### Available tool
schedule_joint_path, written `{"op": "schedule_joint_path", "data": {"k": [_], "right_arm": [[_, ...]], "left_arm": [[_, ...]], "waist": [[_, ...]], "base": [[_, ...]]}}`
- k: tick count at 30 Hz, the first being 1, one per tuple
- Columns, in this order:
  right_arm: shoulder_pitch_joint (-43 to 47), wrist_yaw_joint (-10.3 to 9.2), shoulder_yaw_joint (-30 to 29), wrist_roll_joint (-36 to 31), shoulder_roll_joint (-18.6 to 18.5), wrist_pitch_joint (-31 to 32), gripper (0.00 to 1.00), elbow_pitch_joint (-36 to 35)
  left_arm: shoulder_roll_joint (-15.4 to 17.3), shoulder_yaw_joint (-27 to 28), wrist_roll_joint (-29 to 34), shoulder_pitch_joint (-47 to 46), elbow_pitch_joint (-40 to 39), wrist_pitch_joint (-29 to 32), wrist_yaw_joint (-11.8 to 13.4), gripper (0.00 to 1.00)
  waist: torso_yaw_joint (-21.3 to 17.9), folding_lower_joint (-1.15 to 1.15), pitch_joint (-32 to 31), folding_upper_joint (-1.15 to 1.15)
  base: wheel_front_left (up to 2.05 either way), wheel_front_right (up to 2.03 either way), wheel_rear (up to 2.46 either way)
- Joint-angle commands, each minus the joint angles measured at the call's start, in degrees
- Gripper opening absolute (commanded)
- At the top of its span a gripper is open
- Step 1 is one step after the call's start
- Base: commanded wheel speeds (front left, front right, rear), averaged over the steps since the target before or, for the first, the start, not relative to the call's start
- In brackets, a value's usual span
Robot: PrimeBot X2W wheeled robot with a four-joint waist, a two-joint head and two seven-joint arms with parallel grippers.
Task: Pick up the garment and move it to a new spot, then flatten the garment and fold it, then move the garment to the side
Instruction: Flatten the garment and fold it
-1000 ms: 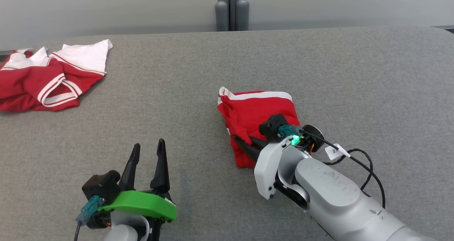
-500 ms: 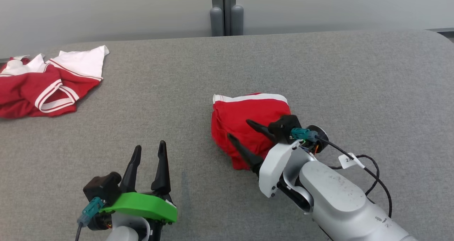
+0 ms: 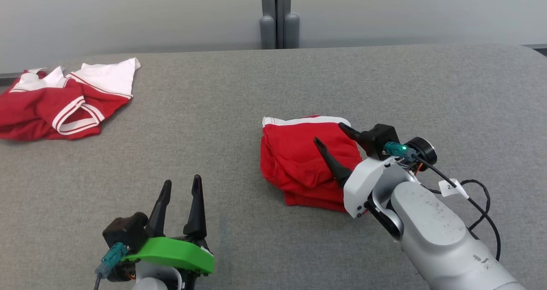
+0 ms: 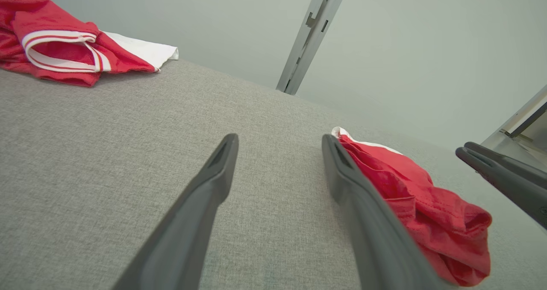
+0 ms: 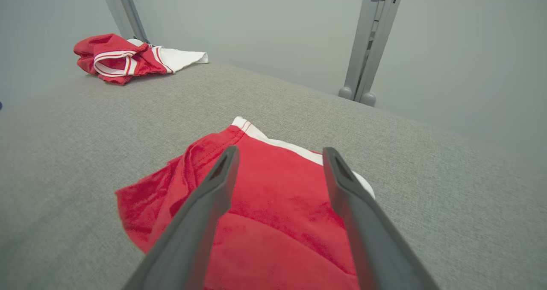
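Released since a second ago, the folded red cloth garment with white band (image 3: 299, 162) lies right of centre on the grey fabric surface (image 3: 256, 80), right tool (image 3: 328, 132) spread apart just over it, left tool (image 3: 182, 180) likewise apart at near left; placement not yet complete.

An open stretch of tabletop (image 3: 192, 123) is lying between the folded red garment (image 3: 299, 166) at centre and the crumpled red-and-white garment (image 3: 64, 104) at far left, giving the left claw (image 3: 182, 179) passage. The right claw (image 3: 328, 133), spread wide, is reaching over that garment's right part. A grey post (image 3: 280, 25) is standing behind the far edge.
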Motion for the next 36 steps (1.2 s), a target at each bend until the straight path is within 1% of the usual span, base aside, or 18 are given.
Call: {"op": "schedule_joint_path", "data": {"k": [1, 2, 3, 8, 12, 17, 22, 28, 31, 33, 36], "right_arm": [[-0.61, -0.06, -0.33, -1.96, -0.37, 0.08, 0.22, 1.12], [-0.71, -0.06, -0.51, -2.77, -0.32, 0.08, 0.08, 1.87], [-0.68, -0.06, -0.53, -3.75, -0.13, 0.14, 0.00, 2.83], [-0.10, -0.06, 0.61, -5.85, 0.69, -0.39, 0.00, 7.01], [0.85, -0.06, 4.03, -4.76, 1.28, -0.89, 0.00, 8.53], [0.76, -0.06, 9.84, -1.58, 1.46, -1.05, 0.00, 7.35], [-0.19, -0.06, 16.05, 1.74, 1.41, 0.39, 0.00, 6.35], [-1.30, -0.06, 19.30, 3.28, 1.45, -0.28, 0.00, 7.33], [-2.13, -0.06, 19.15, 3.77, 1.43, -1.85, 0.00, 6.91], [-2.47, -0.06, 18.38, 3.94, 1.44, -2.97, 0.14, 6.63], [-2.70, -0.06, 16.00, 4.15, 1.43, -4.50, 0.44, 6.00]], "left_arm": [[-0.01, 0.13, 0.32, 0.61, -0.11, 0.00, -0.32, 1.00], [-0.03, 0.18, 0.38, 0.57, -0.06, 0.00, -0.36, 1.00], [-0.09, 0.21, 0.44, 0.52, 0.04, 0.01, -0.35, 1.00], [-0.32, 0.71, 0.70, 0.66, 0.44, 0.00, -0.53, 1.00], [-0.45, 1.23, 0.87, 1.04, 0.61, 0.00, -0.75, 1.00], [-0.63, 1.69, 1.23, 0.94, 0.48, 0.00, -0.87, 1.00], [-0.92, 1.93, 1.53, 0.39, 0.57, 0.00, -1.03, 1.00], [-1.18, 2.39, 1.85, -0.23, 1.06, -0.01, -1.41, 1.00], [-1.18, 2.74, 2.45, -0.45, 1.14, -0.01, -1.50, 1.00], [-1.07, 2.93, 3.07, -0.65, 1.24, -0.01, -1.71, 1.00], [-0.66, 3.04, 4.23, -1.28, 1.47, -0.01, -2.01, 1.00]], "waist": [[0.93, 0.00, 0.40, 0.00], [1.23, 0.00, 0.49, 0.00], [1.70, 0.00, 0.62, 0.00], [3.50, 0.00, 0.94, 0.00], [4.36, 0.00, 1.04, 0.00], [4.84, 0.00, 1.35, 0.00], [4.88, 0.00, 2.01, 0.00], [4.34, 0.00, 2.33, 0.00], [3.63, 0.00, 2.03, 0.00], [3.03, 0.00, 1.58, 0.00], [1.97, 0.00, 0.57, 0.00]], "base": [[0.00, 0.00, 0.00], [0.00, 0.00, 0.00], [0.00, 0.00, 0.00], [0.00, 0.00, 0.00], [0.00, 0.00, 0.00], [0.00, 0.00, 0.00], [0.00, 0.00, 0.00], [0.00, 0.00, 0.00], [0.00, 0.00, 0.00], [0.00, 0.00, 0.00], [0.00, 0.00, 0.00]]}}
